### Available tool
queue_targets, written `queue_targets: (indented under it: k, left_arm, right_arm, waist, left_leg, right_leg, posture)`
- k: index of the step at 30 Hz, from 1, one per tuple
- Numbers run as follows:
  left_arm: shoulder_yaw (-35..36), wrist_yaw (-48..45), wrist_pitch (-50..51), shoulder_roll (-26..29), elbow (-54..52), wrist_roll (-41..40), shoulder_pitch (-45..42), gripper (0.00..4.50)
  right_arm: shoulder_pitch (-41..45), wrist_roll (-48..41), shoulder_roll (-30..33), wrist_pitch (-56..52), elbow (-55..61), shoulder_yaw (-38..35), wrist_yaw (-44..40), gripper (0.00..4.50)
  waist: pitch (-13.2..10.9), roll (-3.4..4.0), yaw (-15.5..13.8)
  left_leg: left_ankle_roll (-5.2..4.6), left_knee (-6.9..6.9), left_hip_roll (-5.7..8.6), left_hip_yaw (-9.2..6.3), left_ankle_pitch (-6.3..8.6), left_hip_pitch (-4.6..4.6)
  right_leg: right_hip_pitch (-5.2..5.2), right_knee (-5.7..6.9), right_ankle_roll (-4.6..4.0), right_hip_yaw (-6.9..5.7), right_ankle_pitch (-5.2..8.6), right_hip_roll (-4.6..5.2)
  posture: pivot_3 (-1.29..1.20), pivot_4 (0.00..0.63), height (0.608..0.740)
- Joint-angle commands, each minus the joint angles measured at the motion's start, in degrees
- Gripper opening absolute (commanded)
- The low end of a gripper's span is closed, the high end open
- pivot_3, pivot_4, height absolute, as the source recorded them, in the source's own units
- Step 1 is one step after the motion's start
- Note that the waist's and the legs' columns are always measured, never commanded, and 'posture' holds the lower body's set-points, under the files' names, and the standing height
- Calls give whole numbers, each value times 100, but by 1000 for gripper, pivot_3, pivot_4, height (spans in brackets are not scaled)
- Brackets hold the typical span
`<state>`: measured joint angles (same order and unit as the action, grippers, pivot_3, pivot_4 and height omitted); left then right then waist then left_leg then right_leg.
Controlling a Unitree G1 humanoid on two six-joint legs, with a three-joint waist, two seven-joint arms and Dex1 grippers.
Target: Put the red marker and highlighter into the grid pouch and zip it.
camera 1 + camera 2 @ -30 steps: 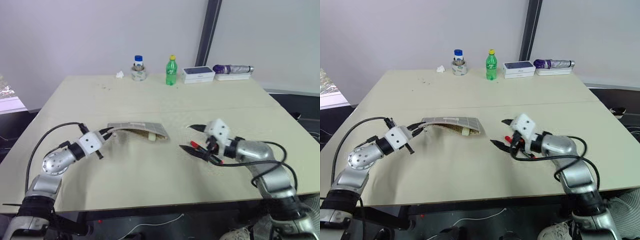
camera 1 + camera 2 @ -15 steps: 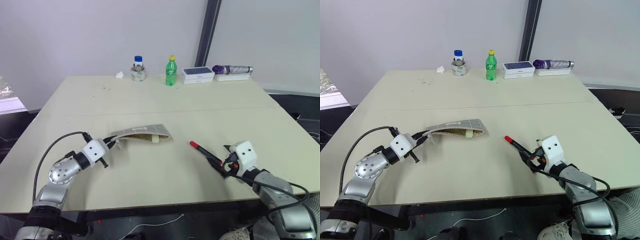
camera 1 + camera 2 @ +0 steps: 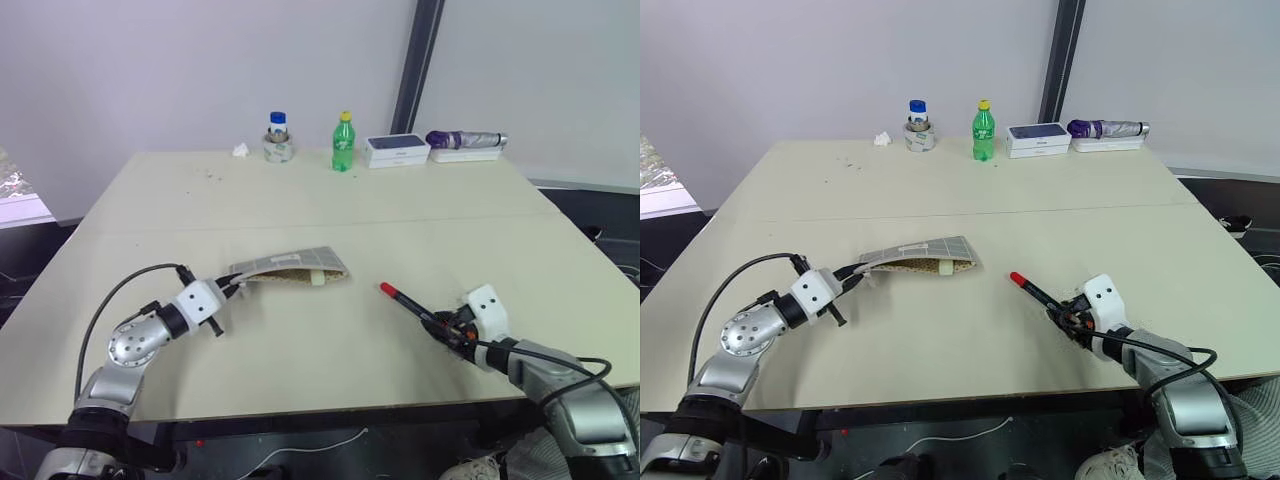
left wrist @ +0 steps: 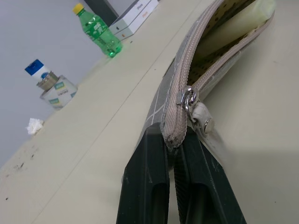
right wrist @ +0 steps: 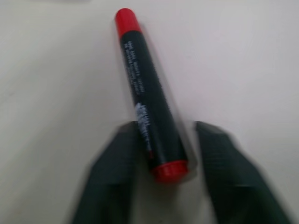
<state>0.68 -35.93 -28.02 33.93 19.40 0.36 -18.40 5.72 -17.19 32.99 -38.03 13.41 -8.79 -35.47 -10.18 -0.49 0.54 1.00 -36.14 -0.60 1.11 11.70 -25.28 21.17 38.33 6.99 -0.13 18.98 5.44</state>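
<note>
Fingers (image 4: 149,186) of the left gripper (image 4: 174,154) pinch the flat grey grid-lined fabric pouch (image 3: 290,266) mid-table, stubby pale-yellow highlighter (image 4: 231,28) inside; right gripper (image 5: 163,154) straddles the slim black red-capped marker (image 5: 148,105) near the front edge, jaws parted, grip unclear.

One marker (image 3: 406,303), one highlighter (image 4: 233,27), one pouch (image 3: 290,266), one green bottle (image 3: 342,142), three boxes (image 3: 396,149), one tape roll (image 3: 277,149).

Even, soft daylight over my table (image 3: 300,200), faint shadows; my right fingers (image 5: 112,182) smear with motion blur at bottom frame.
</note>
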Motion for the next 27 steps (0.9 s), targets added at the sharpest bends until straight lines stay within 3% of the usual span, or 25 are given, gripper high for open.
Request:
queue_targets:
  k: [1, 12, 18, 27]
  left_arm:
    - [-4, 59, -66, -1, -117, 30, -103, 0]
    - [-112, 92, -88, -108, -1, 139, -262, 0]
    - [-139, 96, -43, -156, -166, 139, -334, 0]
    - [-189, 53, -45, -109, -321, 215, -253, 0]
  right_arm:
    - [4, -281, 150, -20, 388, 109, -367, 385]
    - [504, -1053, 302, -592, 1450, 365, -738, 392]
    - [663, -471, 331, -201, 1041, 898, -562, 392]
    - [1117, -39, 143, 60, 283, 1073, -223, 392]
  waist:
    - [0, 0, 2]
    - [1, -2, -9]
    - [1, -2, -3]
    - [1, -2, -5]
  left_leg:
    - [0, 0, 0, 0, 0, 0]
    - [0, -2, 0, -3, 0, -2]
    - [-1, -2, 0, -2, 0, -3]
    - [0, -2, 1, -1, 0, -4]
  right_leg:
    - [0, 0, 0, 0, 0, 0]
    - [1, 0, 0, -1, 0, 0]
    - [3, 0, 0, -1, 0, 0]
    - [5, 1, 0, -1, 0, 0]
  posture:
    - [0, 150, 740]
    - [0, 150, 740]
    - [0, 150, 740]
    - [0, 150, 740]
